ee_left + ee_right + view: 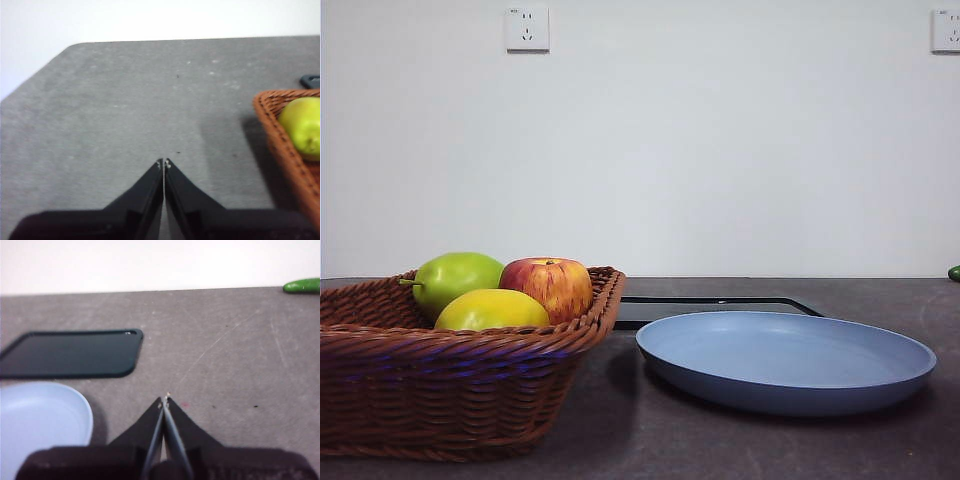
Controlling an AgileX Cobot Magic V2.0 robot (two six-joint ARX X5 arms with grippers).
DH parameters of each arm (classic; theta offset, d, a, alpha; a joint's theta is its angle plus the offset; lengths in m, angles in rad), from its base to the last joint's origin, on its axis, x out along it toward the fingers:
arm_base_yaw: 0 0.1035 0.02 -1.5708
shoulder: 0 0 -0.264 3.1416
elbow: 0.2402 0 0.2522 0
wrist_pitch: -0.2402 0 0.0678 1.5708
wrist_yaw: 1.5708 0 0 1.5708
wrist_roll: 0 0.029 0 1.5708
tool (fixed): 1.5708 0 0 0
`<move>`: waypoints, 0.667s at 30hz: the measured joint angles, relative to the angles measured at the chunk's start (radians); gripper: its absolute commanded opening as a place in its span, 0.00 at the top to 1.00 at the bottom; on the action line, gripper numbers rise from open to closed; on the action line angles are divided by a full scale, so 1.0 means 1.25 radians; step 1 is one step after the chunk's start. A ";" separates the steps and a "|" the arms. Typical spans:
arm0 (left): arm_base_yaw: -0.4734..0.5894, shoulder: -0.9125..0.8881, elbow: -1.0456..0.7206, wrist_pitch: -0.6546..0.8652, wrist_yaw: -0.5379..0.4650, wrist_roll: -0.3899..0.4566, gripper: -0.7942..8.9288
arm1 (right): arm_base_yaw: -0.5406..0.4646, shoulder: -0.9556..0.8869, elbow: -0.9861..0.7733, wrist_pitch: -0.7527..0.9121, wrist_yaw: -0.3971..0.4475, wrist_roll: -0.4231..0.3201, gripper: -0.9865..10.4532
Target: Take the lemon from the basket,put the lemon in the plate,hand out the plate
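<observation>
The left gripper (164, 162) is waiting with jaws pressed together beside the basket (470, 345); the right gripper (165, 400) likewise, but beside the plate. The lemon (492, 310) is nestling against the apple (548, 286), risking a jostled, fumbled grasp.

From my station the basket (470, 380) reads as brown woven wicker, ribbed and rough, with a braided rim that carries a slight sheen. The lemon (492, 310) in it has smooth, faintly glossy yellow skin; the green pear (455, 278) beside it looks waxier, and the apple (552, 285) is streaked red and yellow, smooth too. The plate (790, 385) is matt blue (plastic, I would say). The black tray (70, 352) has a smooth satin face. The table (125, 100) is dark grey, matt, finely speckled and scuffed. Both grippers look like matt black plastic.
</observation>
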 measured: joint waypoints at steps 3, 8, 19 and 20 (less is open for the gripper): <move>0.000 0.000 -0.001 0.003 0.060 -0.088 0.91 | 0.000 0.000 0.000 0.004 0.000 0.106 0.90; 0.000 0.000 -0.002 0.028 0.200 -0.221 0.91 | 0.000 0.000 0.000 0.005 0.000 0.245 0.90; 0.000 0.034 0.080 -0.064 0.252 -0.308 0.91 | 0.000 0.026 0.103 -0.097 -0.042 0.293 0.91; 0.000 0.048 0.103 -0.074 0.254 -0.309 0.91 | 0.000 0.038 0.129 -0.114 -0.042 0.294 0.91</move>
